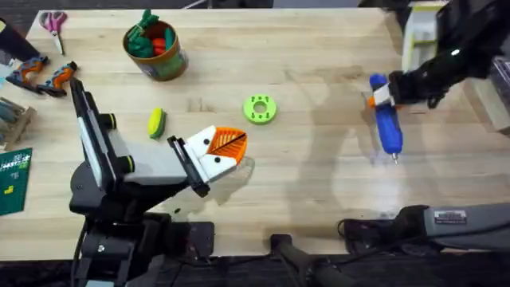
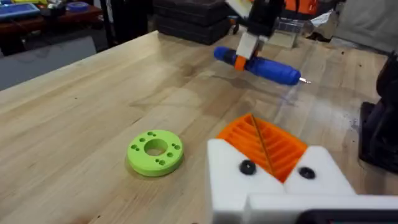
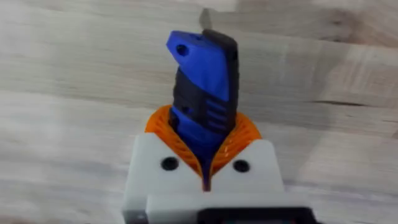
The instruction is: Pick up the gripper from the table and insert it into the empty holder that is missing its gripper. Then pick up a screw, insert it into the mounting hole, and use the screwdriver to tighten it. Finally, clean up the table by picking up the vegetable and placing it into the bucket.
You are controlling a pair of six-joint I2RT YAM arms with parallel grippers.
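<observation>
My right gripper (image 1: 381,96) (image 3: 204,140) is shut on the blue screwdriver (image 1: 387,123) (image 2: 264,67) (image 3: 202,87) at the table's right. It holds the tool roughly level just above the wood, metal tip toward the near edge. My left gripper (image 1: 231,143) (image 2: 261,140) hovers left of centre, shut on nothing. Both white holder bases (image 2: 267,186) carry orange ribbed pads with a black screw (image 2: 247,167) in each. A loose gripper piece is out of view. The yellow-green vegetable (image 1: 156,122) lies left of my left gripper. The olive bucket (image 1: 155,49) stands far left.
A green ring with holes (image 1: 260,109) (image 2: 155,150) lies mid-table beyond my left gripper. The bucket holds red and green toy vegetables. Scissors (image 1: 54,22) and orange-handled tools (image 1: 44,76) sit at the far-left edge. Boxes (image 1: 422,32) crowd the far-right corner.
</observation>
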